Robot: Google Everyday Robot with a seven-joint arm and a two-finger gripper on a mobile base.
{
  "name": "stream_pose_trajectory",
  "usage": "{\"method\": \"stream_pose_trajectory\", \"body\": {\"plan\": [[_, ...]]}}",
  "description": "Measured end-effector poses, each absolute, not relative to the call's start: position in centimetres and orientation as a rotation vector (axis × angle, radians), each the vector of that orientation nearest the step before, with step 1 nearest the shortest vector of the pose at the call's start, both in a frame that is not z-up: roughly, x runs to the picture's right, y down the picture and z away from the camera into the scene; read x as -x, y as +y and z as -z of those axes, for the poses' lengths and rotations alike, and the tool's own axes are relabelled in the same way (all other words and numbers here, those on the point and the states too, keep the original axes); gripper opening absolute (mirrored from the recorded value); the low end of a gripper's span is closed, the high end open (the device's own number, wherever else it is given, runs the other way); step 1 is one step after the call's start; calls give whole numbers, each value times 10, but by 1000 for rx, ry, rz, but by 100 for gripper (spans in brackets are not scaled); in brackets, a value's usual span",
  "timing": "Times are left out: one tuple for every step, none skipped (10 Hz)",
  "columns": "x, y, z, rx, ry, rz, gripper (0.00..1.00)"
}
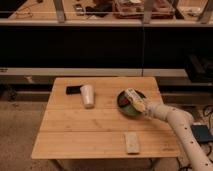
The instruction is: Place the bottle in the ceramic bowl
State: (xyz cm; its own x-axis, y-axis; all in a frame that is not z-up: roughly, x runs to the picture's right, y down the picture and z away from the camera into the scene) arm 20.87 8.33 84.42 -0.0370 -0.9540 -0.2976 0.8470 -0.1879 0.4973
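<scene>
Camera view: the pincer [133, 98], whitish with dark marks, is tilted over the ceramic bowl [125, 107] (dark green, glossy), at the right side of the wooden tabletop [75, 130]. The pincer [140, 106] is partly open above the bowl's right half. What the bowl contains cannot be told. A white cup [88, 95], a dark flat object [74, 90] and a pale block [132, 142] also rest on the tabletop.
</scene>
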Motion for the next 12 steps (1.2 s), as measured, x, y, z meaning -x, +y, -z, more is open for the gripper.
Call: {"method": "stream_pose_trajectory", "body": {"plan": [[-209,83,-844,-663,-211,1634,33],[-209,83,-844,-663,-211,1634,33],[-209,83,-844,-663,-210,1634,33],[-210,83,-844,-663,-209,1634,33],[-210,83,-844,-663,-210,1634,33],[-210,83,-844,-663,-210,1634,33],[-210,83,-844,-663,-209,1634,33],[-210,83,-844,-663,-209,1634,33],[-210,83,-844,-663,-209,1634,33],[-210,83,-844,-663,-209,1633,33],[-210,83,-844,-663,-209,1633,33],[-210,80,-841,-664,-208,1634,33]]}}
